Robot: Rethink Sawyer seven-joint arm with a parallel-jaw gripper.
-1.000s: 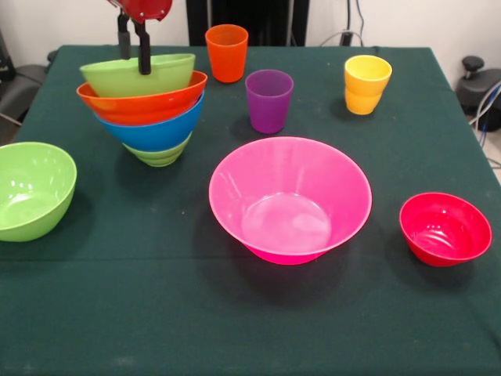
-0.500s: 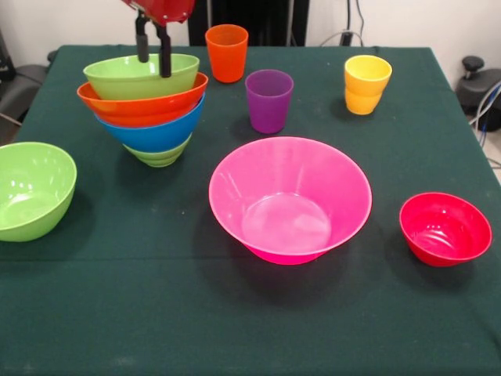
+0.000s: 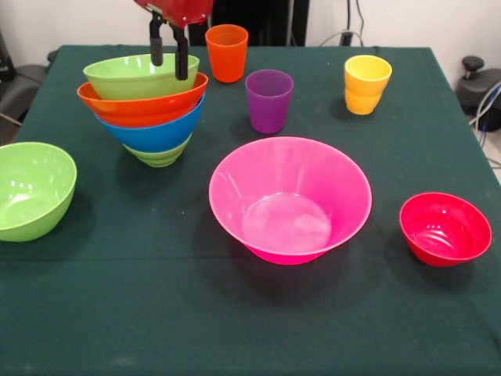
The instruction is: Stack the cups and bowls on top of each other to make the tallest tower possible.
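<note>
The tower is a nested stack at the back left: a lime green bowl at the bottom, then a blue bowl, an orange bowl and a lime green bowl on top. My gripper hangs open and empty over the right side of the top bowl; its fingers stand apart. The orange cup, the purple cup and the yellow cup stand upright along the back, apart from the tower.
A large pink bowl stands upright mid-table. A small red bowl is at the right. Another lime green bowl sits at the left edge. The table wears a dark green cloth.
My gripper has moved right across the top lime green bowl. That bowl was tilted a second ago and now sits level in the orange bowl.
</note>
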